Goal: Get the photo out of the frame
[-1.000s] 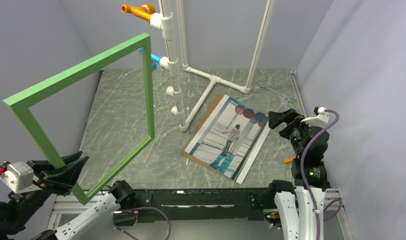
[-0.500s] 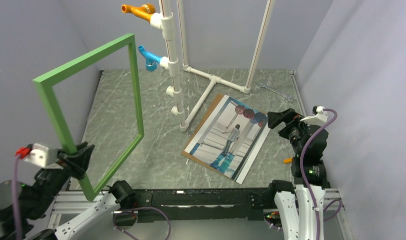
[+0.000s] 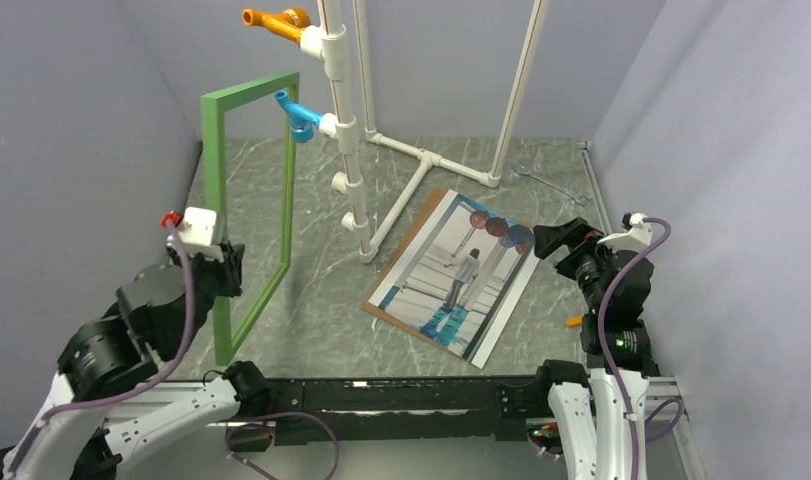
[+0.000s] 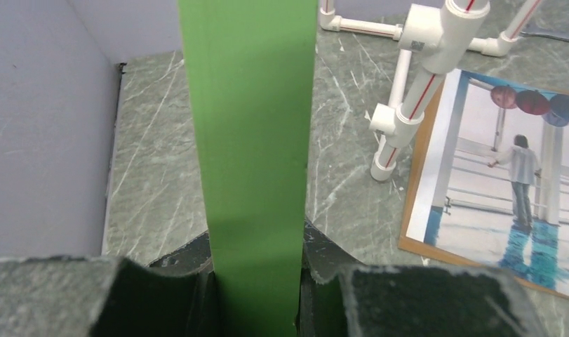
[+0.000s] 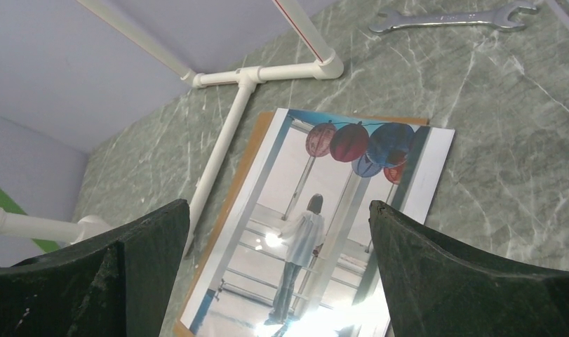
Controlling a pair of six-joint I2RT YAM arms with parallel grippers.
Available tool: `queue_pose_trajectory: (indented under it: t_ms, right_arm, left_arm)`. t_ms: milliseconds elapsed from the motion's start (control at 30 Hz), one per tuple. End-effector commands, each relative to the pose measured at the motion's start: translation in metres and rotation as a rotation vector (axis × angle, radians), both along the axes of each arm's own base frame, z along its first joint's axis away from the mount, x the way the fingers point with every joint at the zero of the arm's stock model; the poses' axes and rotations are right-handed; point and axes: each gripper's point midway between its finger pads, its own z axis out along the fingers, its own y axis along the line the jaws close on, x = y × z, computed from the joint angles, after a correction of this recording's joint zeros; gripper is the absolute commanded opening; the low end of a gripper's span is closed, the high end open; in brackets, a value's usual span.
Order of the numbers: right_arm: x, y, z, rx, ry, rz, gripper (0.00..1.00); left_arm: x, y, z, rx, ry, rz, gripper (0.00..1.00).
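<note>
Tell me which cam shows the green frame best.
Top external: the whole frame shows, upright, held by the left gripper. Left wrist shows only the one rail it clamps, close up. Right wrist catches just a green sliver at its left edge.

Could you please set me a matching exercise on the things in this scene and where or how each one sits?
Things:
1. frame
2. photo
3. wrench
4. right gripper

States:
A. open, holding nothing
B. upright, clamped by the left gripper
C. flat on the brown backing board
D. lying at the far right, beyond the photo

Pairs: 1-B, 2-C, 3-D, 4-A
</note>
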Motion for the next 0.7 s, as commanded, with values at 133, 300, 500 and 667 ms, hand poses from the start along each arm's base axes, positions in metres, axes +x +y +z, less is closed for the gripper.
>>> queue_pose_trajectory:
  t_ms: [133,300,500,667]
  right_arm:
    - [-0.004,0.002,0.009,-0.018,-0.026,0.012,1.00]
    - [-0.006,0.003,0.011,-0.015,-0.028,0.017,1.00]
    - [-0.008,0.006,0.011,-0.010,-0.023,0.035,1.00]
    - [-0.006,0.009,0.012,-0.008,-0.019,0.051,1.00]
  left_arm:
    - [0.048,-0.011,0.046,-0.062,-0.103,0.107,0.00]
    - [0.088,-0.009,0.015,-0.162,0.038,0.062,0.00]
    - [0.121,0.001,-0.011,-0.423,0.127,-0.053,0.00]
    - [0.148,0.030,-0.044,-0.669,0.238,-0.076,0.00]
